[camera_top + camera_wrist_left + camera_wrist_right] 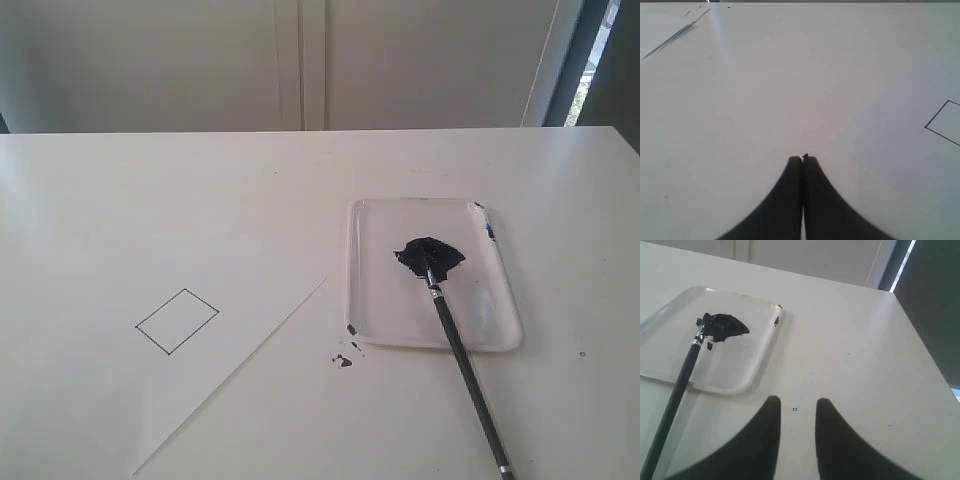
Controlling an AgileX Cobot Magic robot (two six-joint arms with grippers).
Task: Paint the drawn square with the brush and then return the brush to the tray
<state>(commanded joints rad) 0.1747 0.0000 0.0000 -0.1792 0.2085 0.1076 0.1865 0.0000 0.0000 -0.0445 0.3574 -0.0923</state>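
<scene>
Zero things are getting grabbed right now. The left gripper (802,159) is hanging over bare table (200,180) with its jaws pressed together on nothing. The drawn square (177,321) is sitting nearby on the white paper (100,390), just a thin black outline. The right gripper (798,402) is hovering with its jaws partly open, touching nothing, near the tray (385,312). The brush (462,355) is lying with its bristles in the paint blob (428,255) in the tray, its handle sticking out over the rim.

The brush (465,365) is black with a silver ferrule (433,284), the tray (385,295) clear with a blue-black paint blob (428,255), the drawn square (177,320) a thin black outline on white paper (100,400).
</scene>
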